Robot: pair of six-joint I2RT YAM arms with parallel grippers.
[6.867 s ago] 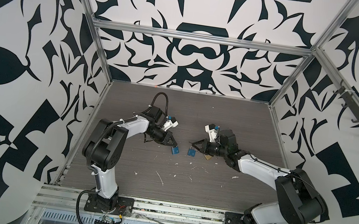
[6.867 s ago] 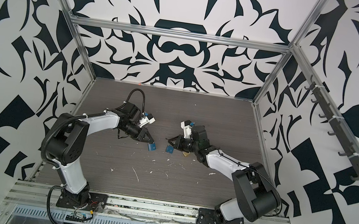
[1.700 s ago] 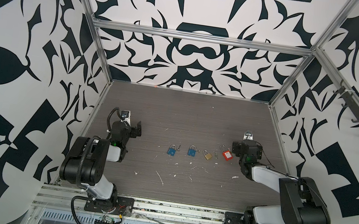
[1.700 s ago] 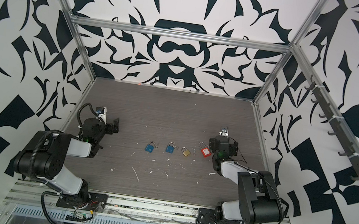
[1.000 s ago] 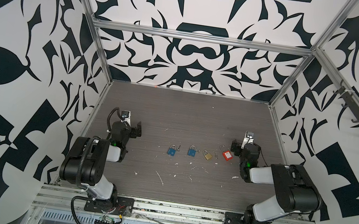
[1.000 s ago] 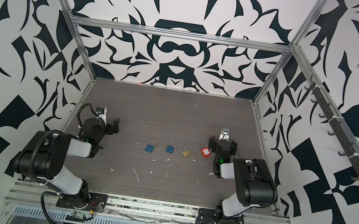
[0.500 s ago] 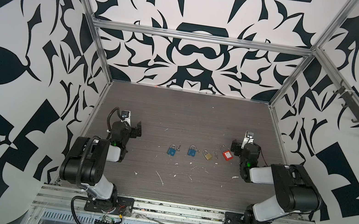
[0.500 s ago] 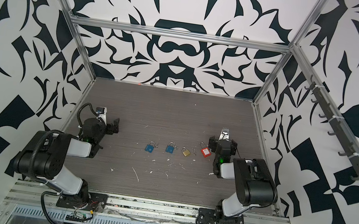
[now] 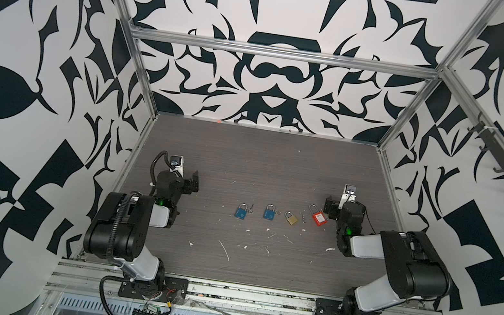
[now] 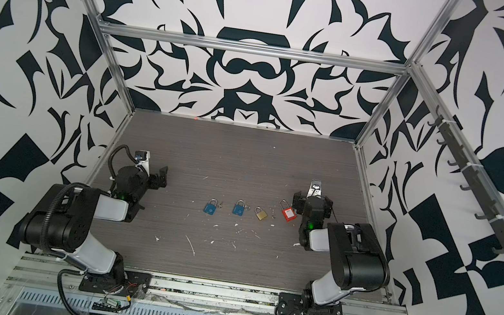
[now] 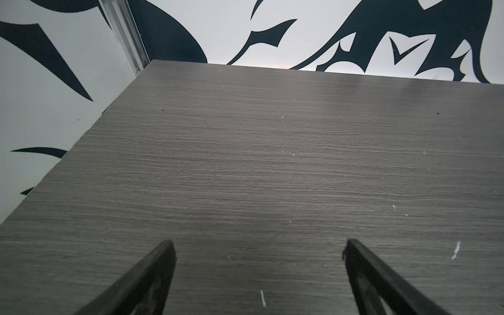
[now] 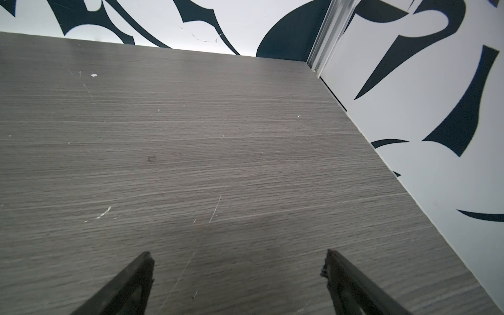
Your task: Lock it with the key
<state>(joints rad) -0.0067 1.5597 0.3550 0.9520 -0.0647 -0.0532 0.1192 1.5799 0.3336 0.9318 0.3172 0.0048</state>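
Plainly, both arms sit folded back at the sides, away from the row of padlocks on the grey table (image 9: 260,159). Taking the brass padlock (image 9: 291,218) as landmark and reading left to right: the left gripper (image 11: 257,251) is far to its left near the left wall, fingers spread apart over bare table and holding nothing. The left blue padlock (image 9: 240,212) lies well left of the brass one, with a small key (image 9: 250,210) just at its right side. The second blue padlock (image 9: 269,213) lies just left of the brass one, with keys (image 9: 277,212) beside it. Just right of the brass one lies another small key (image 9: 303,218), then the red padlock (image 9: 319,217) with its long shackle. The right gripper (image 12: 237,259) is farther right again, fingers apart, empty.

Every shackle looks seated in a top view, though they are too small to be sure, and none of the keys sits in a keyhole. That fits padlocks already locked and set down with arms parked, or padlocks laid out awaiting work; one cannot tell which.

Any key handling would want one gripper pinning the body flat and the other pinching the bow, aligning blade with keyway before turning.
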